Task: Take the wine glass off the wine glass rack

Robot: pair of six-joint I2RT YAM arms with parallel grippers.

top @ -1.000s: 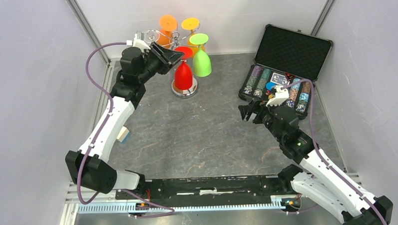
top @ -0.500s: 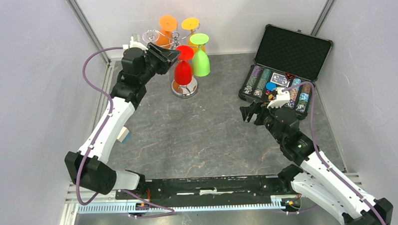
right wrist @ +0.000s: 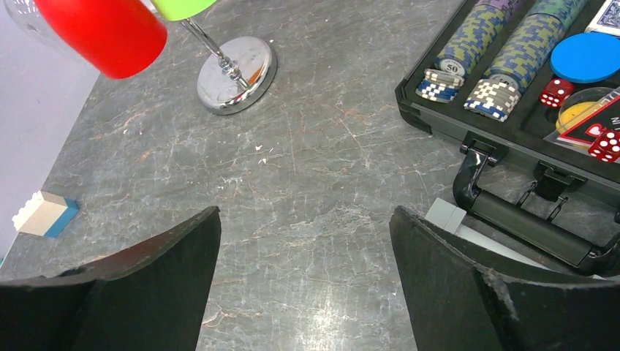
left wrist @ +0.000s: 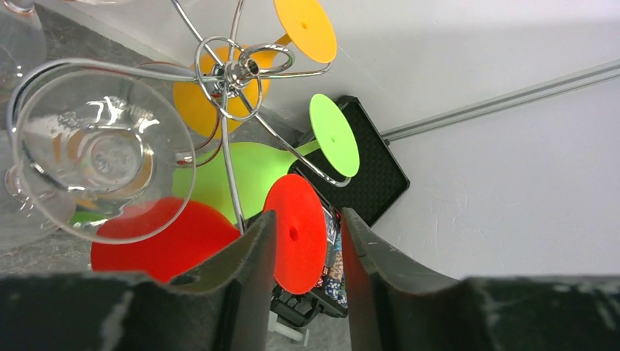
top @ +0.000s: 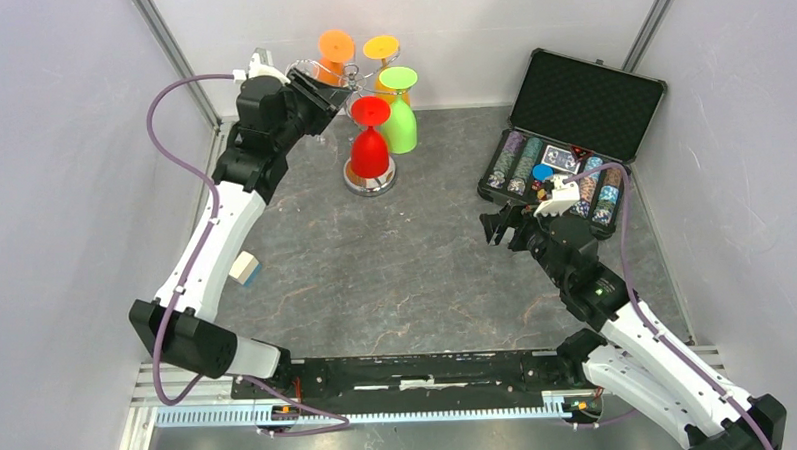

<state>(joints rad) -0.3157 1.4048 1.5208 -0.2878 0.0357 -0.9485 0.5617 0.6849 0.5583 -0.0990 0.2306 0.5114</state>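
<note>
The left gripper [left wrist: 307,218] is raised to the top of the wine glass rack [left wrist: 234,69]. Its jaws are partly open with a clear gap between them, and nothing is clamped. Straight ahead of its fingertips hangs the red wine glass [left wrist: 296,234], upside down, with its flat round foot caught in one of the rack's curled wire arms and its bowl below. The foot shows in the gap between the fingers but looks to lie just beyond them, free of at least one finger. A clear wine glass [left wrist: 102,153] hangs close beside the hand, with green and orange ones further ahead round the hub. The red glass looks smooth, rigid and light, probably plastic, so it should slip easily under hard pads and needs little squeeze. The clear one beside the hand may be real glass and would not take a knock. The best hold is probably the thin stem just under the foot, with the glass then slid outward along the wire slot rather than pulled down, since the slim rack could tip. The right gripper [right wrist: 305,216] hovers well away over the table with its jaws spread wide and empty.
</note>
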